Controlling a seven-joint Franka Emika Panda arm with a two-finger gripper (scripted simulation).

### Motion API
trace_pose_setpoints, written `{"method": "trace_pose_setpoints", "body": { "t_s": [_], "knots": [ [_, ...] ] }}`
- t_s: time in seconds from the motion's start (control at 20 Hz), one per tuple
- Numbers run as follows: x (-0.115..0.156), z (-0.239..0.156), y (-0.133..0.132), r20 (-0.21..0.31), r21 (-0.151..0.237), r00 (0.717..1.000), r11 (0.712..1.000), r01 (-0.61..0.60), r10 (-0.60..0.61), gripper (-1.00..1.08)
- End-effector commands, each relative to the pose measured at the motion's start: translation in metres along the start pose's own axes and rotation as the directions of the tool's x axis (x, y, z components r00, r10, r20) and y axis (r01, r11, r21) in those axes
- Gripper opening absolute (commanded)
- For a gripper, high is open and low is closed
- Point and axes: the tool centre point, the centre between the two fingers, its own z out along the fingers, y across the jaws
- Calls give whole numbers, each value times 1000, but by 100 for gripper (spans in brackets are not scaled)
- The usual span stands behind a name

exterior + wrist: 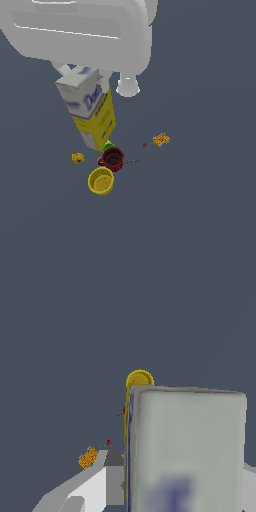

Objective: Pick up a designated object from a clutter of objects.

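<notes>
The designated object, a tall carton [90, 107] with a white top, blue lettering and a yellow lower part, hangs tilted under the arm. My gripper [85, 75] is shut on its upper end, with a finger [65, 70] on each side. In the wrist view the carton's white face [185, 446] fills the space between my fingers [95, 486]. The rest of the clutter of objects lies just below the carton's lower end: a green piece [107, 146], a dark red mug [113, 159] and a yellow bowl [101, 180]. I cannot tell whether the carton touches the floor.
A small yellow block [77, 158] lies toward the exterior view's left of the mug. An orange patterned piece [161, 139] and a tiny red bit [144, 145] lie toward the right. The arm's white body [80, 25] fills the upper part of the exterior view.
</notes>
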Motion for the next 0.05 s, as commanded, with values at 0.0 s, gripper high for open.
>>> {"method": "trace_pose_setpoints", "body": {
  "t_s": [0.0],
  "knots": [
    [0,-1,0,0,0,1000,1000,1,-1,-100]
  ]
}}
